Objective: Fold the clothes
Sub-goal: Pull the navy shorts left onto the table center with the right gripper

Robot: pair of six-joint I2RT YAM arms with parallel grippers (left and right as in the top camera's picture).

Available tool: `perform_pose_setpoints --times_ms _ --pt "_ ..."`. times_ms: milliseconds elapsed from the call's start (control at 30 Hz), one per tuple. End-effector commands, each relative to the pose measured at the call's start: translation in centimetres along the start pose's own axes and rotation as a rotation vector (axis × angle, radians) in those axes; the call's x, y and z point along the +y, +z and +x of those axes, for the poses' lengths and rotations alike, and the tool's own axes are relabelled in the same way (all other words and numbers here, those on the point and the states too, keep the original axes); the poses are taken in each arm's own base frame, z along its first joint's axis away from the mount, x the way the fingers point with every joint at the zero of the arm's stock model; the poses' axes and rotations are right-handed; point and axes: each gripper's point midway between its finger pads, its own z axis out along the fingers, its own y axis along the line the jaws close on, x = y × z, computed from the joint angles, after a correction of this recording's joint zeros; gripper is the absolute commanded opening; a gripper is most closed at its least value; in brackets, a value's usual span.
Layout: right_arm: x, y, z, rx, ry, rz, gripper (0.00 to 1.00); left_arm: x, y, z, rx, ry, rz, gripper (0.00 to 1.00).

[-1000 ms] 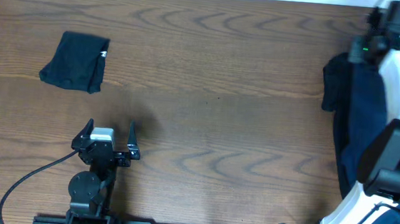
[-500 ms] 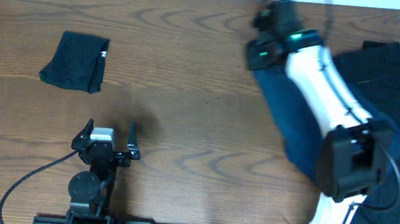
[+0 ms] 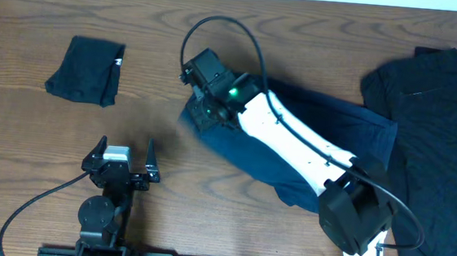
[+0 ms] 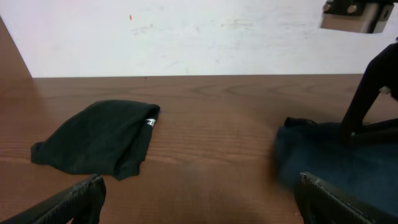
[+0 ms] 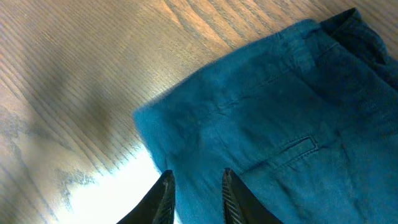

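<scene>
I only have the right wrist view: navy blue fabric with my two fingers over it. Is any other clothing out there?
Observer: Yes. A small folded black garment with a white tag lies toward the far left of the wooden table, well apart from the navy blue garment.
Operator: Anything on the right side?
Observer: A loose black fabric pile lies spread at the right edge, meeting the navy blue garment's right end.
Operator: Where is the left tool?
Observer: The left tool sits open near the front edge, on the near side of the folded black garment, touching no cloth.
</scene>
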Motion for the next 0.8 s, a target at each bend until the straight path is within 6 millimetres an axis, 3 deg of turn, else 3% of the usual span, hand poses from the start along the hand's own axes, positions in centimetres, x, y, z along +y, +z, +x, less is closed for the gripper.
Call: perform_pose_setpoints --times_ms 0,100,233,333,500,667,767 --pt "-0.2 0.1 -0.7 -0.024 0.005 0.026 0.37 0.3 0.1 1.8 0.056 0.017 -0.02 0.98" --pt "0.6 -0.5 -0.8 -0.023 -0.018 -0.043 0.47 0.3 0.1 1.8 0.056 0.017 -0.02 0.98" --pt "-2.1 -3.3 -1.0 -0.026 0.034 -0.016 0.47 0.3 0.1 1.8 0.056 0.017 -0.02 0.98" --pt "-5.4 -5.9 -0.5 -0.018 0.096 0.03 0.47 0.3 0.1 1.8 0.056 0.017 -0.02 0.98" --pt "-13.7 -10.5 2.1 0.029 0.263 0.17 0.5 0.3 0.1 1.8 0.056 0.017 -0.02 0.98" --pt "-21.0 -12.5 5.8 0.101 0.441 0.253 0.58 0.3 0.1 1.8 0.056 0.017 -0.02 0.98" --pt "-24.5 -12.9 7.9 0.135 0.536 0.282 0.84 0.3 0.1 1.8 0.056 0.017 -0.02 0.98"
